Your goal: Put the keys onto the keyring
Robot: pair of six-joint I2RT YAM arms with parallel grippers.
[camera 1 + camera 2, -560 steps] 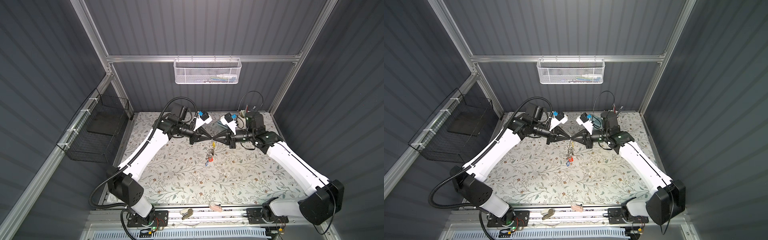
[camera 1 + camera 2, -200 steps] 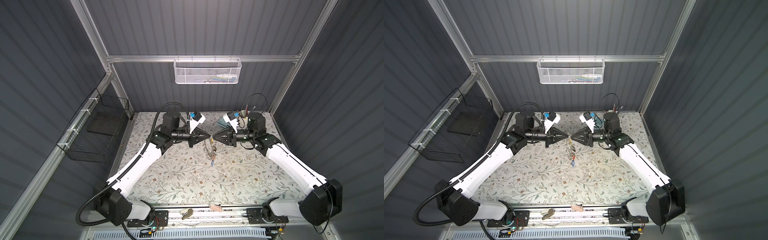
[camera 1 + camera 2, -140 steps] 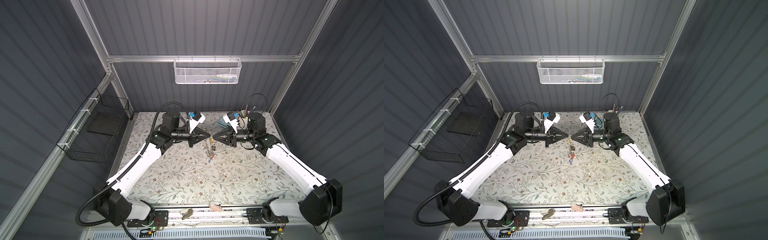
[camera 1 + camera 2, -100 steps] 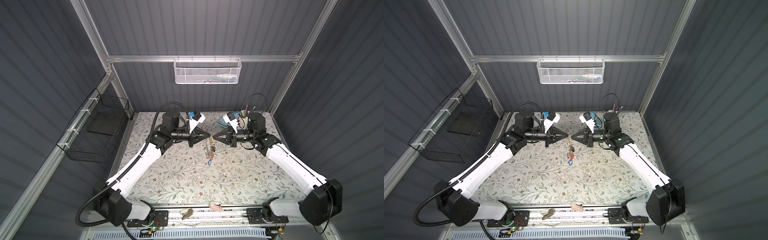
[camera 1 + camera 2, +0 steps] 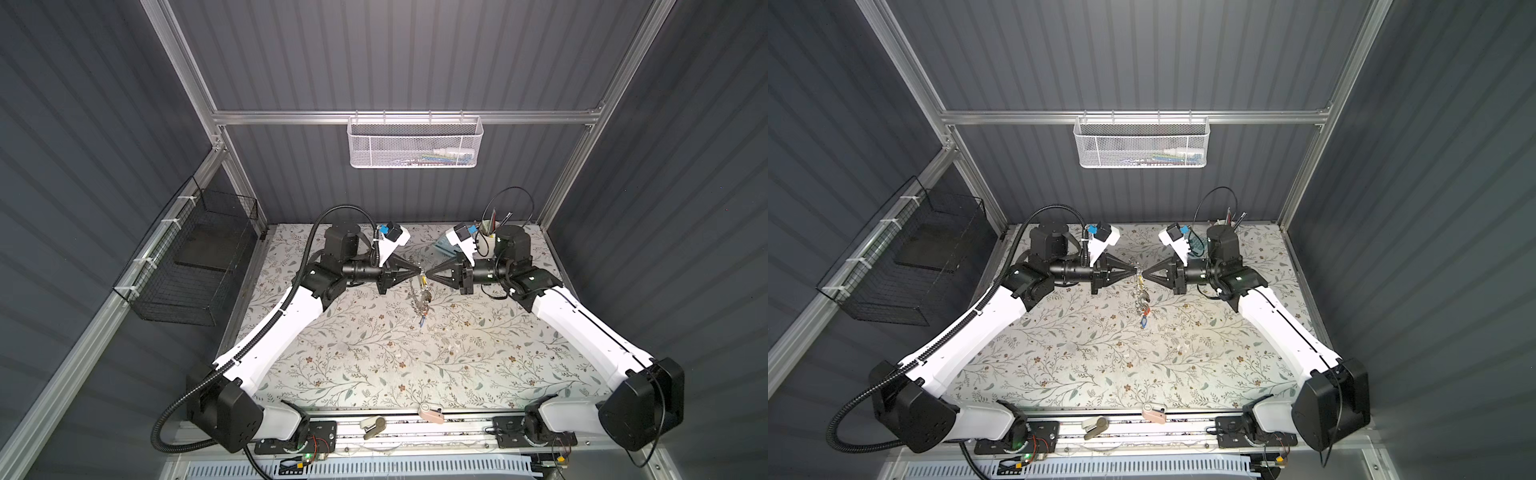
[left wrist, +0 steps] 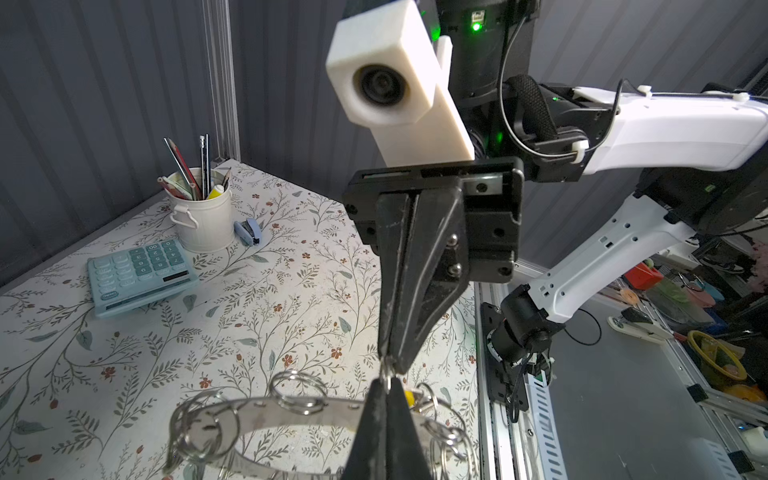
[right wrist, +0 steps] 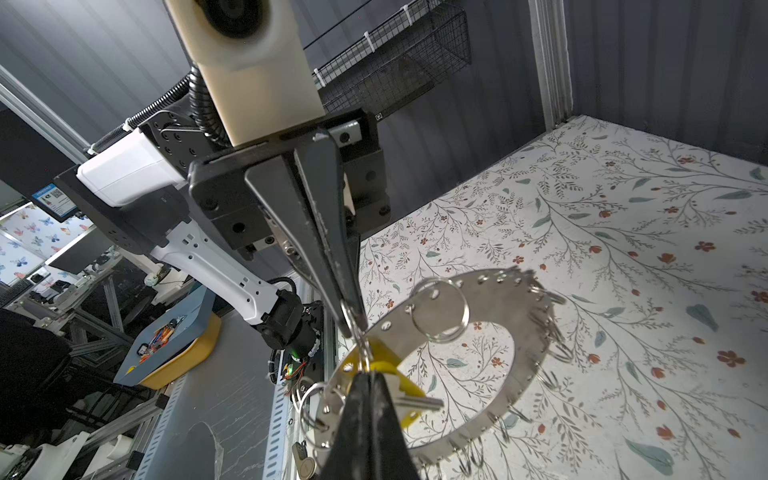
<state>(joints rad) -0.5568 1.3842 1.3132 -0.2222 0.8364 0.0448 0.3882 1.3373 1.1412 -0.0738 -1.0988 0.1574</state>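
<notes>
A floral-patterned table (image 5: 374, 357) carries a few desk items. In its far right corner stands a white pen cup (image 6: 203, 220) filled with pens and pencils (image 6: 187, 166). A small blue stapler (image 6: 248, 230) lies just beside the cup, and a teal calculator (image 6: 141, 270) lies flat near it. At the front edge sit a pale pink object (image 5: 430, 412) and, near it, an olive-grey stapler (image 5: 372, 426). A white mesh basket (image 5: 415, 143) hangs on the back rail, its contents too small to tell. A black wire basket (image 5: 195, 266) hangs on the left wall.
</notes>
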